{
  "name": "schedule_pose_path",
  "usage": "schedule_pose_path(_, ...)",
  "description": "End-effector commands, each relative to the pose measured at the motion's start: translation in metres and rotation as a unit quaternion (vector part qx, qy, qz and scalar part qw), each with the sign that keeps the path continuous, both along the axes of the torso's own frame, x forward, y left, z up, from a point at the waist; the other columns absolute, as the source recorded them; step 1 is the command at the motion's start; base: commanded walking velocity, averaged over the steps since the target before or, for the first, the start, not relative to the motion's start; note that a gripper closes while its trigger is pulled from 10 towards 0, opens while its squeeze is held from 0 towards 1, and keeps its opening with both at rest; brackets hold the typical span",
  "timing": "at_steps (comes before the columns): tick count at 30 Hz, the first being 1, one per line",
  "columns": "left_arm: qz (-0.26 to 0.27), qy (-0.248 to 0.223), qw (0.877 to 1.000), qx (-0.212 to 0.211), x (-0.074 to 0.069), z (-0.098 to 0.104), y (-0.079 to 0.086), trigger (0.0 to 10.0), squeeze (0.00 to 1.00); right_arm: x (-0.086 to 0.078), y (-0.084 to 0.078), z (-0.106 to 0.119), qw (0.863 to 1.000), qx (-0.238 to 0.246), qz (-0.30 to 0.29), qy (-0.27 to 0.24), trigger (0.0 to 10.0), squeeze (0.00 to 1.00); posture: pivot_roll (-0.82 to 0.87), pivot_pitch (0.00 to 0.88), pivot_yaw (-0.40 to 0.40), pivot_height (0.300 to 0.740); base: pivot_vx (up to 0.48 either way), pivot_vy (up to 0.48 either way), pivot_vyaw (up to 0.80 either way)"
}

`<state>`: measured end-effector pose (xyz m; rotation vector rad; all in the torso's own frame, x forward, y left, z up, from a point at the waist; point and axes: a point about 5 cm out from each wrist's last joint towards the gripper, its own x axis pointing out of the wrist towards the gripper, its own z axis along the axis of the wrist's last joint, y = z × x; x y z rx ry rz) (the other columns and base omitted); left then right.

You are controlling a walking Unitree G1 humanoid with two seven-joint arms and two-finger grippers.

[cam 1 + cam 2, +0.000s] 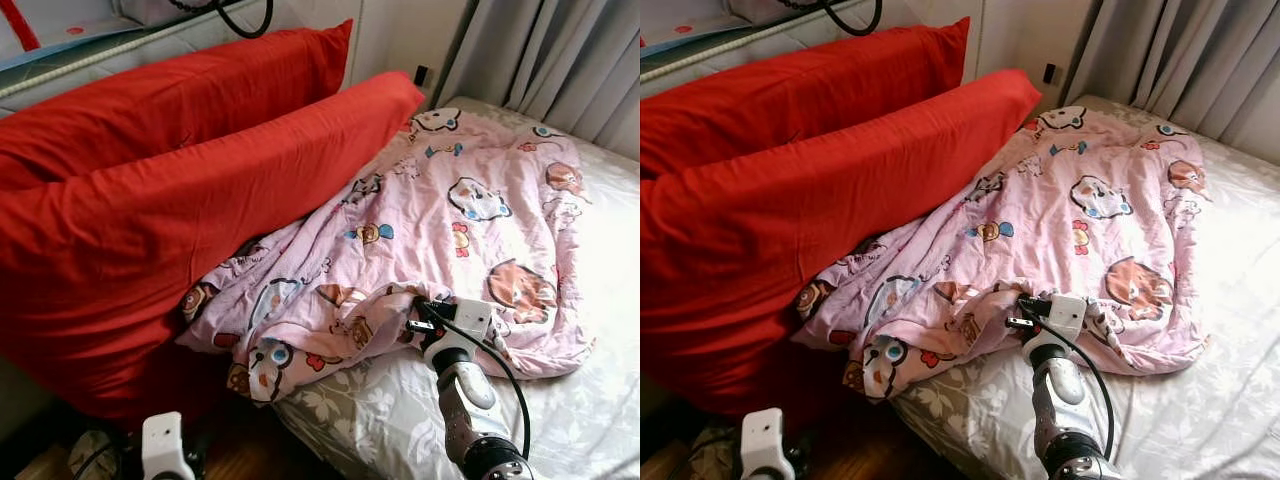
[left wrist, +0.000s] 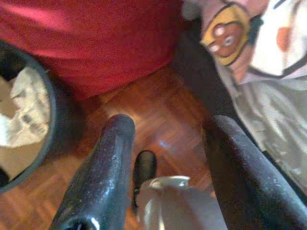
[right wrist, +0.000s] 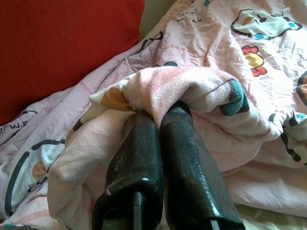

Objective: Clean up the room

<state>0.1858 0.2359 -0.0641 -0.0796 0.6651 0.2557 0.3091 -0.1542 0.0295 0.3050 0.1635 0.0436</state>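
Note:
A pink cartoon-print blanket [image 1: 430,230] lies crumpled across the bed, its near edge hanging over the side. My right gripper [image 1: 415,318] is at the blanket's bunched front edge. In the right wrist view its fingers [image 3: 144,143] are pressed together, their tips tucked under a raised fold of the blanket [image 3: 192,86], so it is shut on that fold. My left gripper [image 2: 168,127] hangs low beside the bed, open and holding nothing, over the wooden floor [image 2: 163,100].
Two big red pillows [image 1: 200,200] lean against the wall at the bed's left. A grey floral sheet [image 1: 600,380] covers the mattress. Grey curtains [image 1: 560,60] hang at the back right. A round bin [image 2: 50,125] of crumpled paper stands on the floor by the left gripper.

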Motion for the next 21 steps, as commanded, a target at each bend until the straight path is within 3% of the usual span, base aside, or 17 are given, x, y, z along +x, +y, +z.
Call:
schedule_pose_path(1,-0.002,0.026,1.000,-0.005,-0.0110,-0.0072,-0.0025,10.0,0.00,-0.0030,-0.0039,-0.0032,1.000,0.001,-0.009,0.005,10.0,0.00,0.14,0.162,-0.089,0.740,0.000,0.000,0.00)
schedule_pose_path(5,-0.049,0.038,0.998,0.013,-0.0140,-0.0094,-0.0074,10.0,0.00,-0.0019,-0.0044,-0.0019,1.000,0.001,-0.010,0.002,10.0,0.00,0.14,0.161,-0.091,0.740,0.000,0.000,0.00)
schedule_pose_path(21,-0.050,0.031,0.998,0.015,-0.0143,-0.0088,-0.0074,10.0,0.00,-0.0029,-0.0065,-0.0014,1.000,0.004,-0.023,-0.003,10.0,0.00,0.13,0.140,-0.083,0.740,0.000,0.000,0.00)
